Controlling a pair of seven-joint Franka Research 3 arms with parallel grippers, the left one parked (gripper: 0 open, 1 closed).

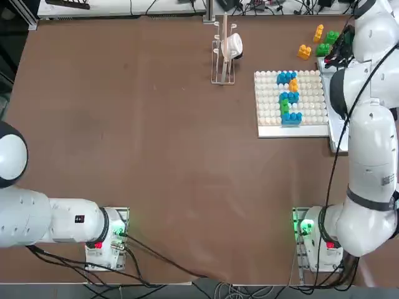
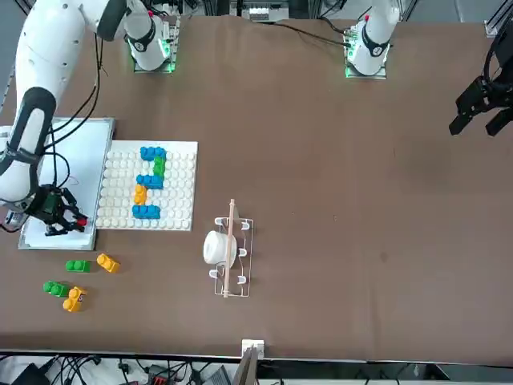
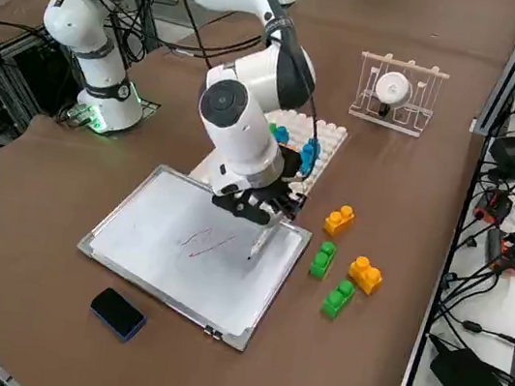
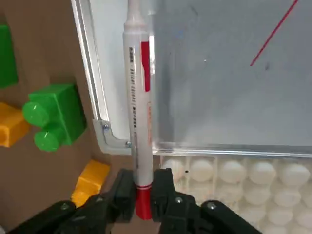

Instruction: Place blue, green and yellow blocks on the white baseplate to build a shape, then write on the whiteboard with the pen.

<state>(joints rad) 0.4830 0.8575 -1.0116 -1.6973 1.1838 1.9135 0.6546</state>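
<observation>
Gripping the pen (image 4: 138, 102) near its red end, the right gripper (image 4: 144, 197) is holding its two fingers closed on the barrel, one pressing from each side, with no wider opening than the pen's own thickness. It is hovering over the whiteboard (image 3: 197, 254), and the pen is slanting down from it toward the glossy surface, where red strokes (image 3: 210, 245) are showing; whether the tip is touching, one cannot tell. The white baseplate (image 1: 268, 112) is lying just beside the whiteboard, carrying a winding row of blocks: three blue ones (image 1: 291, 118), one green (image 1: 284, 106) and one orange-yellow (image 1: 293, 85). Two loose green blocks (image 3: 338, 298) and two loose orange-yellow blocks (image 3: 365, 275) are sitting on the brown table (image 3: 238, 376) near the whiteboard. A dark eraser (image 3: 118, 314) is resting on the table on another side of the whiteboard, while a white rack (image 1: 223, 53) is standing apart, bearing a white cup (image 1: 234, 46)
</observation>
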